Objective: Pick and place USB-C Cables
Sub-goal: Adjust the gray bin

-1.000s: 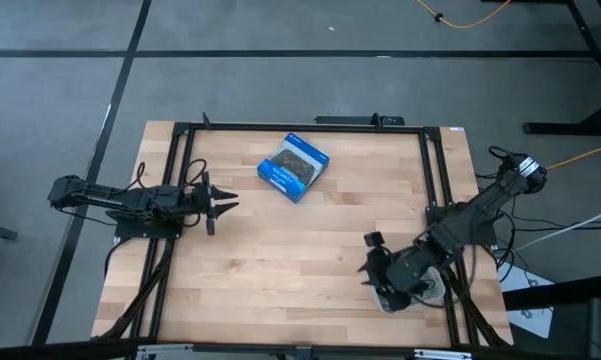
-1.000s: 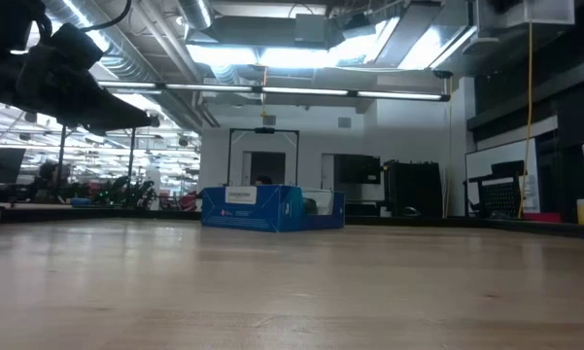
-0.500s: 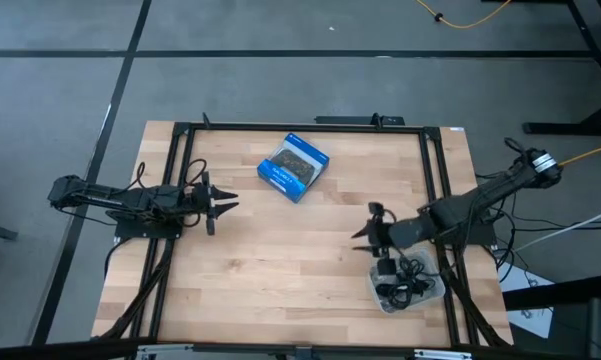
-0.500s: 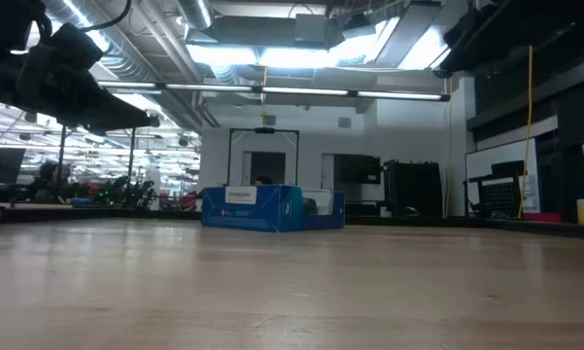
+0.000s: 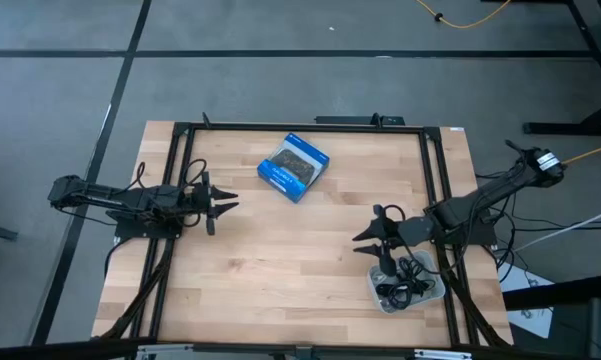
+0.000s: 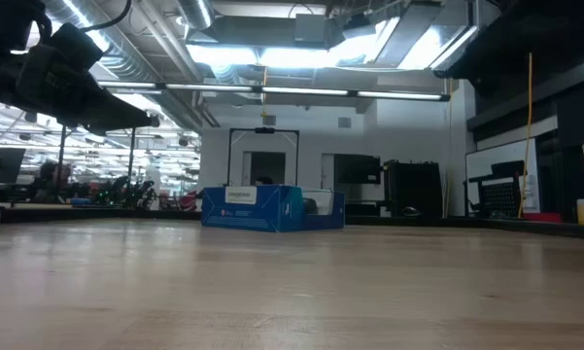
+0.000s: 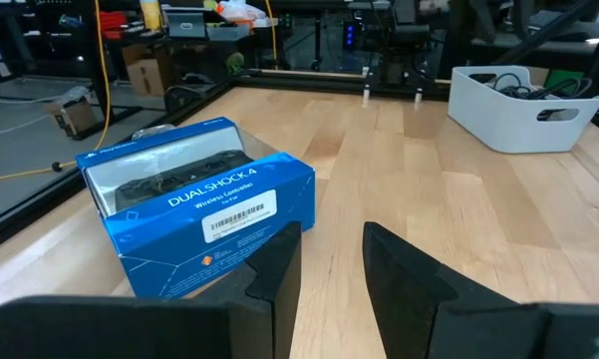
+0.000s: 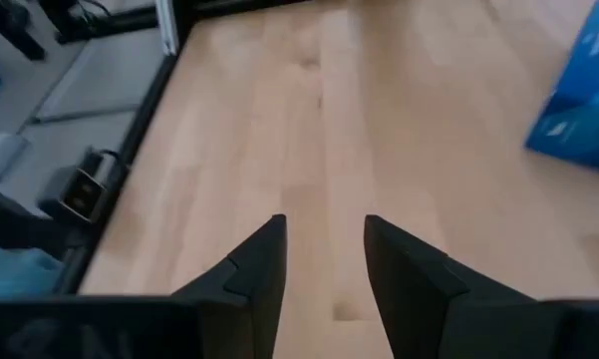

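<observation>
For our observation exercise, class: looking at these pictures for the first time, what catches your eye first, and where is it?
The blue box stands out, alone on the pale wooden table near its far edge. Next comes the white bin of tangled black cables at the table's right side, with the right gripper open over the wood just beside it. The left gripper waits, open, at the left side.

Pale wooden table (image 5: 300,250), glossy cardboard box (image 7: 204,214), white plastic bin (image 7: 518,105).

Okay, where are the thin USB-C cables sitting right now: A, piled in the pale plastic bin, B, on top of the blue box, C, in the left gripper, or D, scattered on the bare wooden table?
A: the thin USB-C cables lie tangled inside the pale plastic bin.
</observation>
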